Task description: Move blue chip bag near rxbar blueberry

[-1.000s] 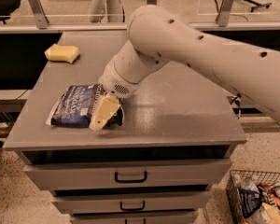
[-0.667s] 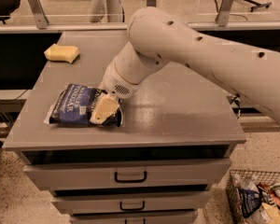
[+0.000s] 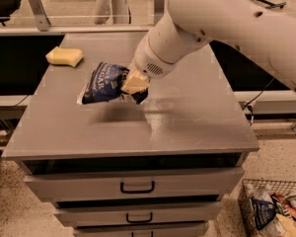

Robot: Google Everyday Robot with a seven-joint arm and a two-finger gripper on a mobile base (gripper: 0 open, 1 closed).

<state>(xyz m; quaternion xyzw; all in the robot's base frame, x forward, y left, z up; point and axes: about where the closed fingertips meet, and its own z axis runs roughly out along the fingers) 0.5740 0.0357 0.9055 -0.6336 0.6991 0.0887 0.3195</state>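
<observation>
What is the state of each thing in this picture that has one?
Crinkly navy-blue chip bag: gripped, lifted above the grey metal tabletop.
Gripper: over the table's middle, shut on the bag.
Yellow rectangular sponge: lying at the far left corner.
Top drawer: closed.
Wire basket: on floor, holding packets.

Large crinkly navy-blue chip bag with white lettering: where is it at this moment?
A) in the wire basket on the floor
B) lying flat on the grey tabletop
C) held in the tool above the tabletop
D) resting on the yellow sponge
C: the tool, over the grey tabletop's middle left, grips the navy-blue chip bag, whose shadow falls on the surface below it.
</observation>
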